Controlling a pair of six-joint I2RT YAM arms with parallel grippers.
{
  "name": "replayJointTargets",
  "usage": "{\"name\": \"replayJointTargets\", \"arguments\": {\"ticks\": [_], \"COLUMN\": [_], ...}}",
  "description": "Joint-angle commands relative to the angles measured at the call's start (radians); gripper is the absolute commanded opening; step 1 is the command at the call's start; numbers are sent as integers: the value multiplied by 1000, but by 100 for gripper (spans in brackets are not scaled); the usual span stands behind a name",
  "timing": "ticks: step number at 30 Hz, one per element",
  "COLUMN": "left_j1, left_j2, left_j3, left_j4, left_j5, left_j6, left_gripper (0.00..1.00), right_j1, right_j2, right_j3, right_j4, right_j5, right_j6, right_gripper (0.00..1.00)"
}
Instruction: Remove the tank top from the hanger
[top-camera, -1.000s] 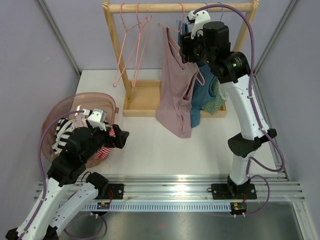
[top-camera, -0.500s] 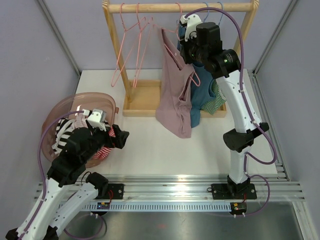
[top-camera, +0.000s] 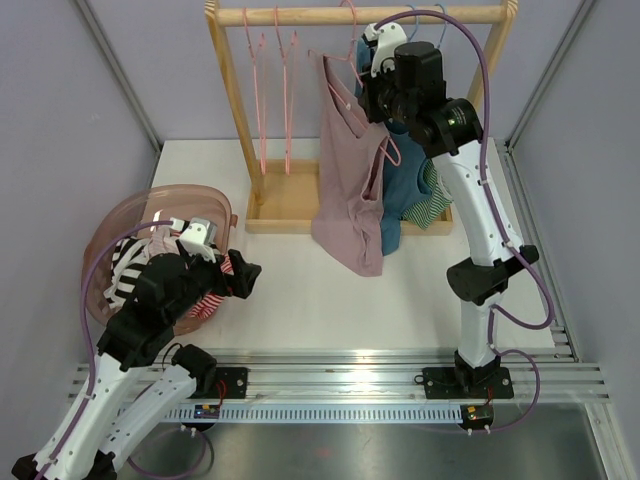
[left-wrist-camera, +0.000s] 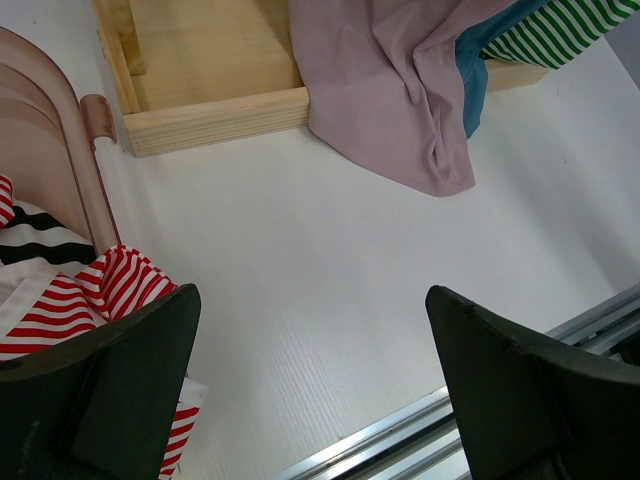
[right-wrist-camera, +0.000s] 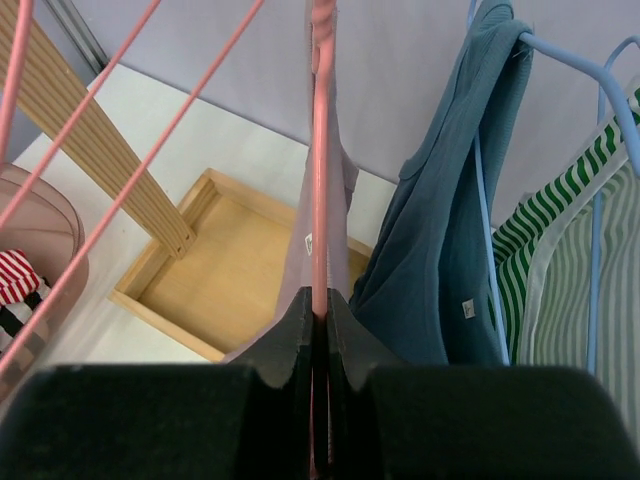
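Your right fingers (right-wrist-camera: 288, 345) pinch the pink hanger (right-wrist-camera: 320, 200) just under the wooden rail (top-camera: 300, 16), so hold it steady and bring your wide-open, empty left fingers (left-wrist-camera: 120, 370) to the tank top (top-camera: 350, 190).

Right gripper (right-wrist-camera: 320, 298), wider a second ago, now pinches the wire of the pink hanger (right-wrist-camera: 320, 150) carrying the tank top (top-camera: 346, 190), its arm lowered slightly. The two empty hangers (top-camera: 263, 110), earlier swung out leftward, now hang straight down.
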Motion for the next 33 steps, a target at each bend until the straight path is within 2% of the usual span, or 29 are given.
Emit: {"name": "replayJointTargets", "arguments": {"ticks": [1, 8, 14, 17, 25, 29, 33], "left_j1": [-3, -3, -3, -3, -3, -3, -3], "left_j2": [0, -6, -8, -14, -21, -6, 63], "left_j3": [1, 3, 4, 8, 43, 113, 254], "left_j4": [48, 47, 51, 58, 99, 120, 150], "left_j5": [19, 7, 12, 22, 55, 71, 84], "left_j6": [16, 13, 12, 12, -19, -53, -95], "left_gripper": [99, 99, 99, 99, 99, 99, 99], "right_j1": [-3, -3, -2, -2, -3, -2, -3], "right_j2": [-86, -129, -209, -274, -454, -592, -750], "right_j3": [9, 3, -98, -153, -377, -509, -735], "right_j4": [143, 157, 198, 210, 240, 206, 174], "right_j5": [-7, -23, -36, -92, -148, -177, -218], "right_j6": [47, 68, 77, 77, 139, 171, 221], "right_gripper": [0, 0, 0, 0, 0, 0, 0]}}
